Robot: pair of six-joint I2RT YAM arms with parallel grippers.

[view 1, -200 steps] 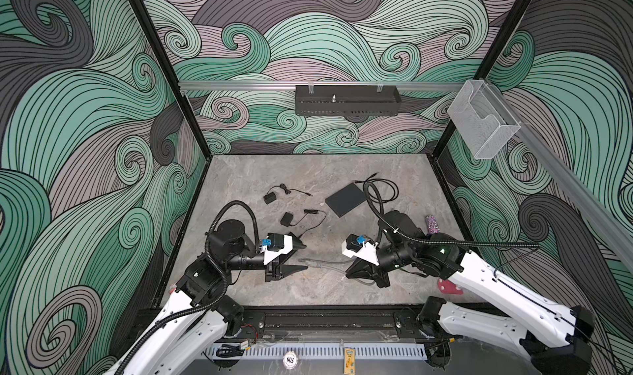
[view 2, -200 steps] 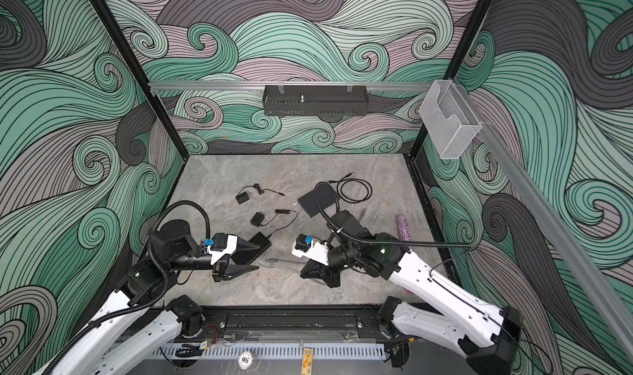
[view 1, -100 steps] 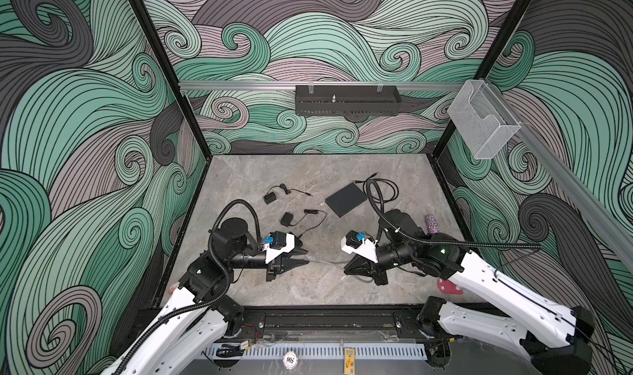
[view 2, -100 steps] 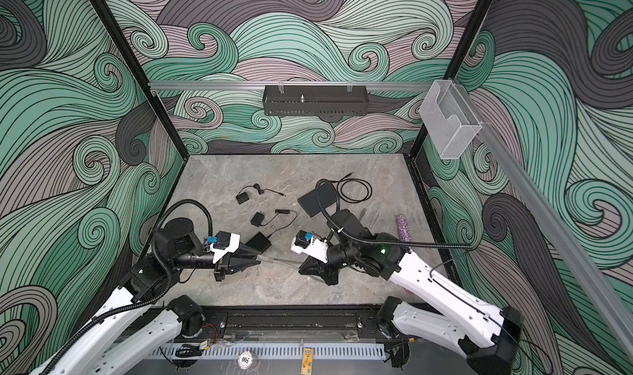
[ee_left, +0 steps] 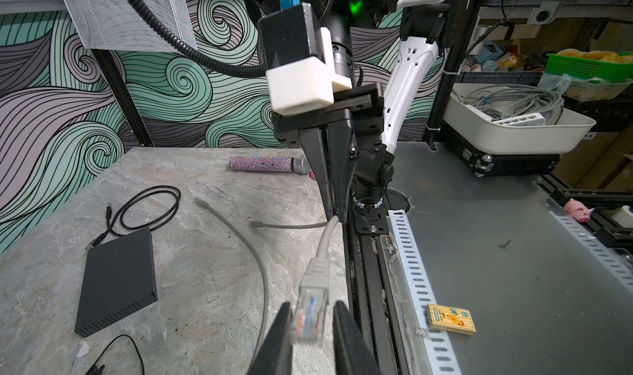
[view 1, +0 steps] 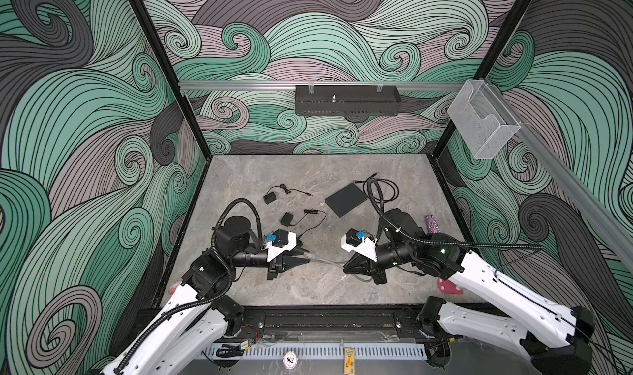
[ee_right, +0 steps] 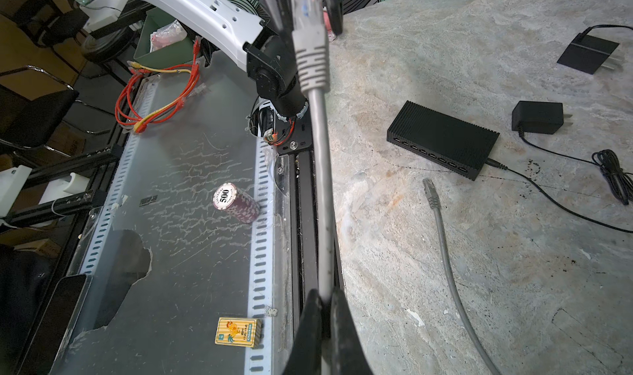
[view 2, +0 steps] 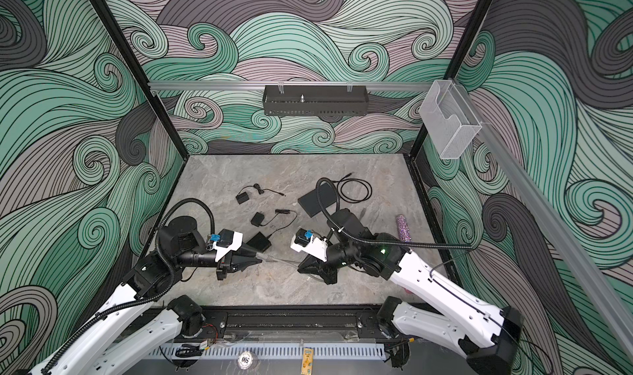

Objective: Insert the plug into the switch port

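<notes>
The table [view 1: 318, 171] has both arms working at its front. The left arm [view 1: 178, 315] reaches in low and bends toward the middle, and the right arm [view 1: 496, 287] mirrors it. Both wrists lie nearly level, so the two sets of fingers point at each other over the front strip of stone. The switch [view 2: 259, 242] lies flat just beyond the left gripper [view 1: 308, 257], with its row of sockets, the switch port [ee_right: 430, 155] among them, facing the table's front. Bare stone lies before that row, save for the end of a loose cable [ee_right: 445, 253]. The right gripper [ee_left: 337, 217] is pinched tight on the grey cable [ee_right: 322, 185], which spans the gap in the air close to the table's front edge and the black rail [ee_left: 363, 270]. The left gripper's fingers [ee_left: 346, 339] stand part open on both sides of the plug [ee_left: 310, 316], not yet gripping it; the plug is off the table, near the switch but in no socket
</notes>
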